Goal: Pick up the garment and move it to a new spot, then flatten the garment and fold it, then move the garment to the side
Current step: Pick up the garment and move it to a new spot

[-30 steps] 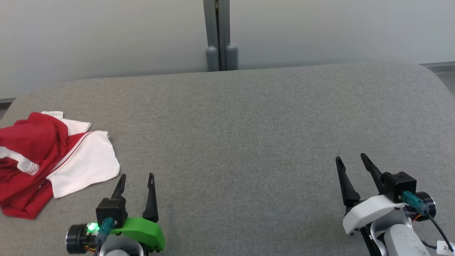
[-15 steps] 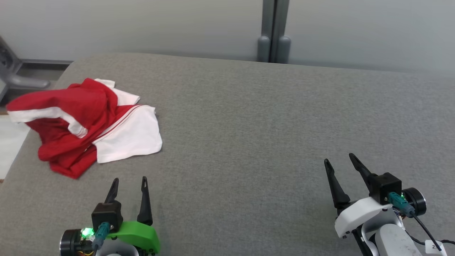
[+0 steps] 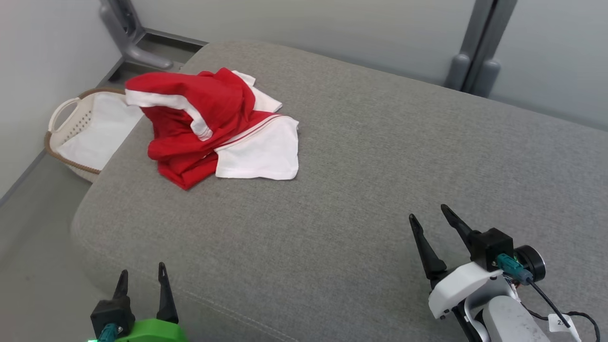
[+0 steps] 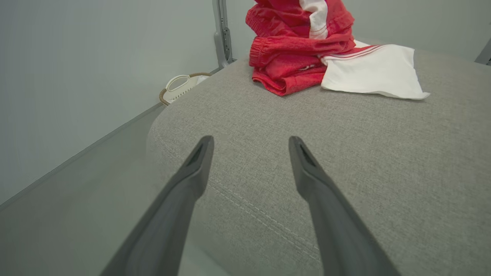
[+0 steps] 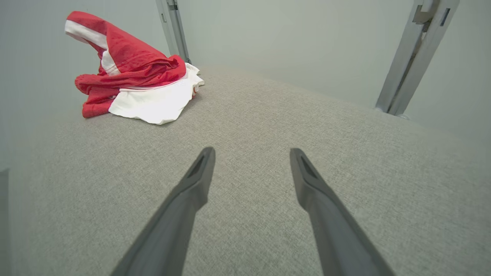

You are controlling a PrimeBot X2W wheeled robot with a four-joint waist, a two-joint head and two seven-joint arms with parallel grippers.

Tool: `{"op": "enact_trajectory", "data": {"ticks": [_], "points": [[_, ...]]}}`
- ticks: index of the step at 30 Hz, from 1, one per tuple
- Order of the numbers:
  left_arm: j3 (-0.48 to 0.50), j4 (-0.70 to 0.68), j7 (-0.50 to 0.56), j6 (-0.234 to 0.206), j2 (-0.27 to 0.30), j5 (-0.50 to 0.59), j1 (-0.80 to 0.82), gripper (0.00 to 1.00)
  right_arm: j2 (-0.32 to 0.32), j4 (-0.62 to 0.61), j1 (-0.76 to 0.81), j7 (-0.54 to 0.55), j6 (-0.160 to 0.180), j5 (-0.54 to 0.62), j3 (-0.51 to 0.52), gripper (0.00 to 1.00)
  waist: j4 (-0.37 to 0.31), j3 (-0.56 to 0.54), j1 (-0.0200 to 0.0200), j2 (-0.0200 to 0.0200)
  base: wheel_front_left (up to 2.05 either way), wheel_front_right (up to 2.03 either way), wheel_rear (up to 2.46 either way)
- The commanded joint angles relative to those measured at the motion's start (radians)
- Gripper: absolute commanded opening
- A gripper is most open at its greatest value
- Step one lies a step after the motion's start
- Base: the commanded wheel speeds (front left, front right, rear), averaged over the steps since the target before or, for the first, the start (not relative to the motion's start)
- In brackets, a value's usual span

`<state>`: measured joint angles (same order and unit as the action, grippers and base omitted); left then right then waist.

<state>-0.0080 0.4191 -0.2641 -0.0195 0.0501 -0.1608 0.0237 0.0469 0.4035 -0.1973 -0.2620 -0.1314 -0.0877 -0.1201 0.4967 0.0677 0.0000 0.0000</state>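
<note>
Partial "2" on cable tag (image 3: 559, 324)

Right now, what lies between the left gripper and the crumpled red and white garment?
Bare grey upholstered surface, with nothing on it, lies between the left gripper and the garment; the left wrist view shows this plainly.

The garment (image 3: 213, 128) is bright red with a white sleeve, a white band across the red, and thin red stripes where white meets red. The surface (image 3: 380, 180) is mid-grey with a fine woven fleck. The left gripper (image 3: 142, 269) is black on vivid green; the right gripper (image 3: 428, 213) is black on white. The basket (image 3: 61, 107) is cream with a brown rim. The wall (image 3: 332, 23) is pale grey.
</note>
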Motion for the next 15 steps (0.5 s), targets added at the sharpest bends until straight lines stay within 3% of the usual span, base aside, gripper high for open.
{"op": "enact_trajectory", "data": {"ticks": [1, 7, 15], "points": [[0.008, -0.006, -0.001, -0.008, 0.001, -0.008, -0.017, 1.0, 0.008, 0.007, -0.008, -0.004, 0.001, -0.006, -0.007, 1.0, 0.044, 0.017, 0.0, 0.0, 0.0, 0.0, 0.0], [0.007, -0.001, -0.001, -0.006, 0.001, -0.041, -0.018, 1.0, 0.008, 0.011, -0.016, -0.004, 0.001, 0.005, -0.014, 1.0, 0.045, 0.031, 0.0, 0.0, 0.0, 0.0, 0.0], [0.012, 0.038, -0.001, 0.04, 0.001, -0.06, 0.082, 1.0, 0.007, -0.001, -0.007, -0.004, 0.001, 0.042, 0.011, 1.0, 0.001, 0.068, 0.0, 0.0, 0.0, 0.0, 0.0]]}}
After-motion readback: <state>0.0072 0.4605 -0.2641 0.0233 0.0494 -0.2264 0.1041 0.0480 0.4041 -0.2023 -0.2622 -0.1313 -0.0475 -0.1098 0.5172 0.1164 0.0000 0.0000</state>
